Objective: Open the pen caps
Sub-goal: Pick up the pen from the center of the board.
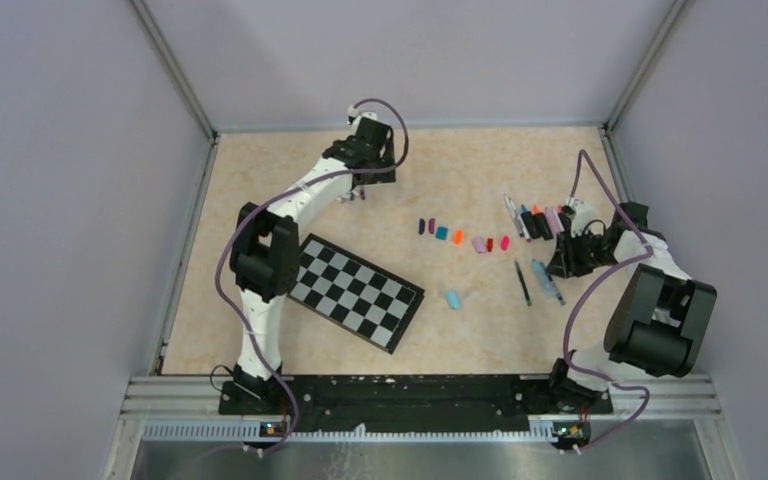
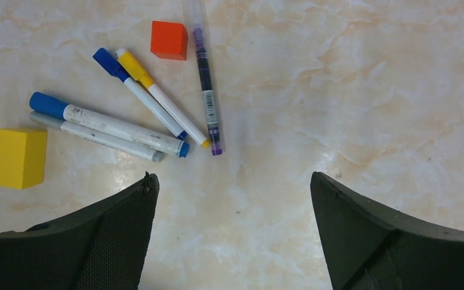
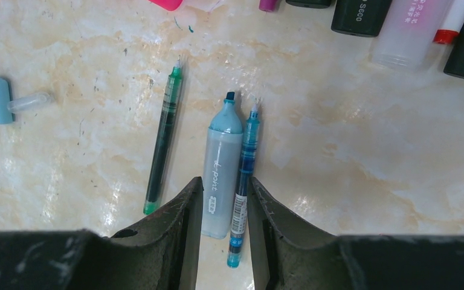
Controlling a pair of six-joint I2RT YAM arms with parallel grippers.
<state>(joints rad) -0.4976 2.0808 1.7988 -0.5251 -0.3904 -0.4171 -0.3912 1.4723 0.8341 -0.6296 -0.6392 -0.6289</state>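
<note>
Pen caps (image 1: 458, 237) lie in a row on the desk (image 1: 260, 170); others top the markers (image 2: 115, 127) under the released left pincer (image 2: 232, 176). The right pincer (image 3: 223, 181) straddles teal marker (image 3: 220, 151) and teal pen (image 3: 248, 145) together, so in any grip on both the thin pen may slip out.

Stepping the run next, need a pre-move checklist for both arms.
1. Left jaws wide apart, nothing between them: ok.
2. Capped pens in the left wrist view, caps on: ok.
3. Cube and block outside the left jaws' gap: ok.
4. Right jaws straddle one thing only: not ok, marker and blue pen both lie below them.
5. Right jaws actually gripping: cannot tell.
6. Those two have caps to pull: not ok, both tips bare.
</note>
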